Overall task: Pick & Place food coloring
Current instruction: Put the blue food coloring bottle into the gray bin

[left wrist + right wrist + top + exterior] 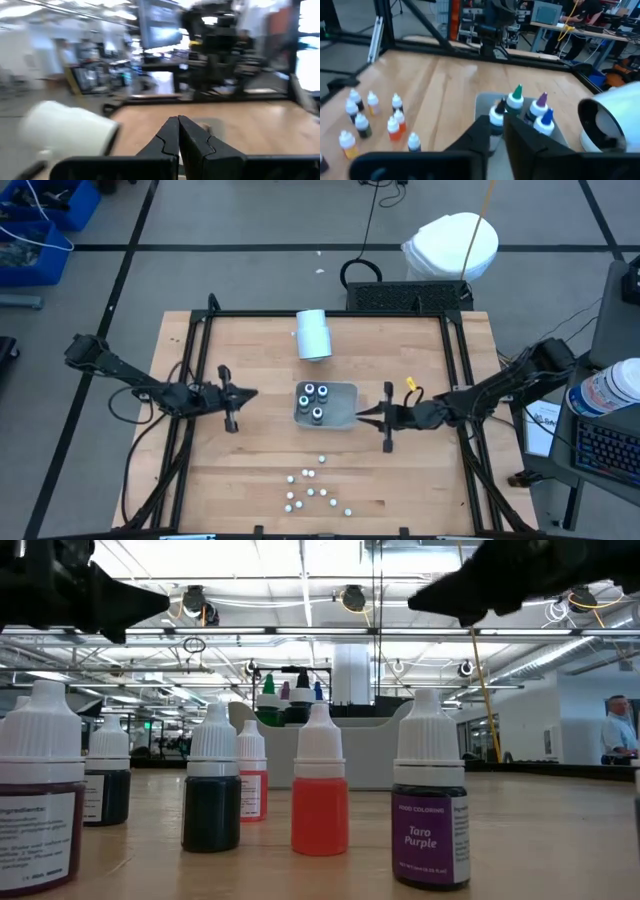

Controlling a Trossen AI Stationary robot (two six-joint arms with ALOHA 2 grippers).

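Risk is that the right gripper (362, 416), jaws slightly open beside the grey tray (342, 392), tips its upright food coloring bottles (517, 102).

You have a wooden tabletop (250, 460) edged by a black frame (180, 380). A white cylinder (313, 335) lies on its side near the far edge, its open end showing in the right wrist view. A grey tray (343, 393) sits at the middle, just this side of the cylinder. Beyond the far edge you see a white bin (452, 245) on the floor. A person (612, 735) stands far off in the room.
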